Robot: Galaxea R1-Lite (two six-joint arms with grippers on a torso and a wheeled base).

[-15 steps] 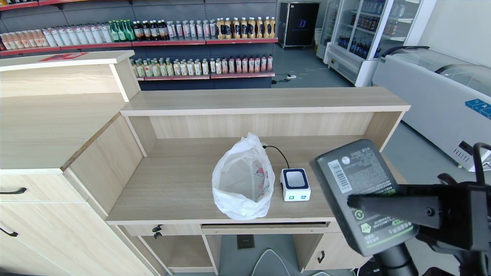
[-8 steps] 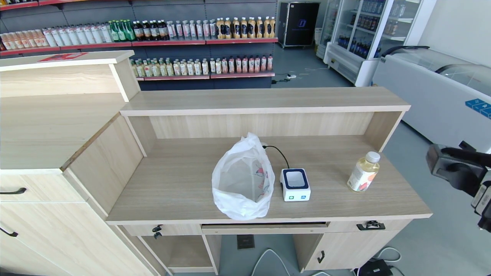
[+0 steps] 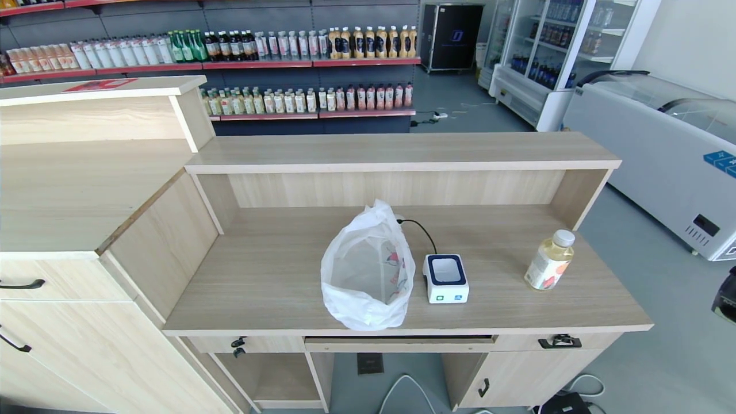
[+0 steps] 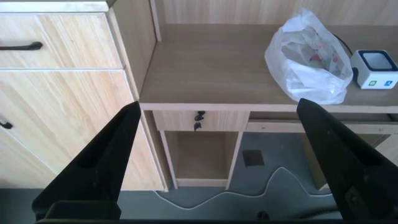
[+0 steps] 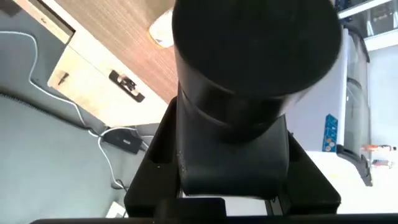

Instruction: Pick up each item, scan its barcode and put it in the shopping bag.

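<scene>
A white plastic shopping bag (image 3: 367,270) stands open at the middle of the wooden counter (image 3: 276,287); the left wrist view shows the bag (image 4: 308,56) too. Just right of it sits a small white scanner (image 3: 445,278) with a dark blue window, its cable running behind the bag. An upright bottle (image 3: 549,260) of yellowish drink with a white cap stands near the counter's right end. My left gripper (image 4: 211,162) hangs open and holds nothing, high in front of the counter's left side. A dark part of my right arm (image 3: 725,296) is off the counter's right end.
The counter has a raised back ledge (image 3: 402,150) and a taller cabinet (image 3: 86,190) on its left. Drawers and a handle (image 3: 556,342) sit under the front edge. Drink shelves, fridges and a chest freezer (image 3: 673,144) stand behind and to the right.
My right arm swung away from in front of the head camera, down and to the right, uncovering the bottle. The head view itself shifted slightly.
</scene>
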